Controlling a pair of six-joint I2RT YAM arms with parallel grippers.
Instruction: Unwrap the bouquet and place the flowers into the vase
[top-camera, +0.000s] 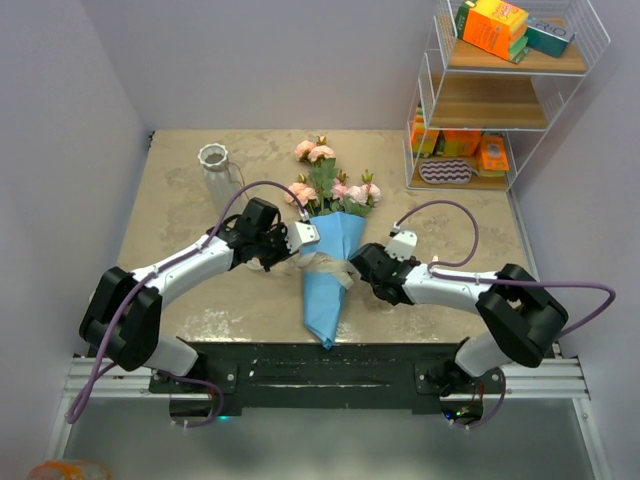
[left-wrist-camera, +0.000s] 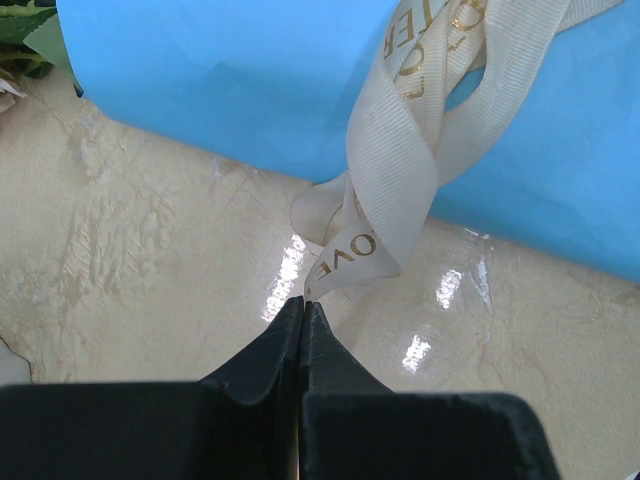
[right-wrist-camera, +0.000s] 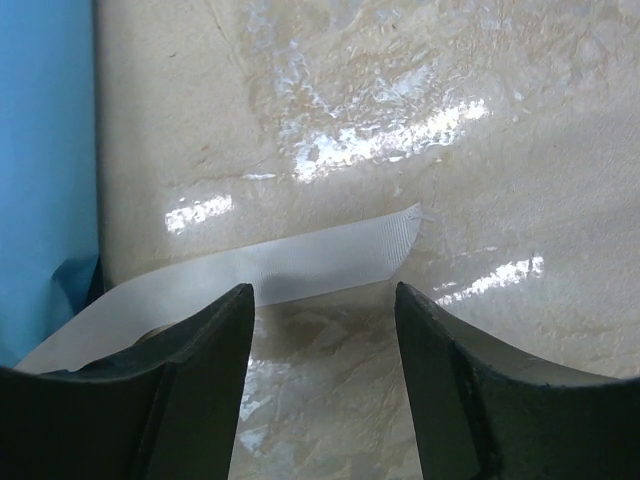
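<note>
The left tool (left-wrist-camera: 302, 305) is closed, its two fingertips pressed together. A looped end of the beige ribbon (left-wrist-camera: 400, 170) sits right at those tips, though whether it is pinched between them cannot be told. The right tool (right-wrist-camera: 322, 292) is open, its fingers spread above the worktop (right-wrist-camera: 480, 120), with a flat ribbon tail lying across the gap just ahead of them.

Between the two tools lies the bouquet (top-camera: 328, 270). Its blue paper (left-wrist-camera: 220, 80) forms a cone with its point toward the arm bases, and the ribbon is wound around its middle. The pink roses (top-camera: 335, 185) fan out toward the far edge.

The vase (top-camera: 216, 165) stands upright at the far left, well apart from the bouquet. A wire rack (top-camera: 500, 90) stands at the far right corner.
</note>
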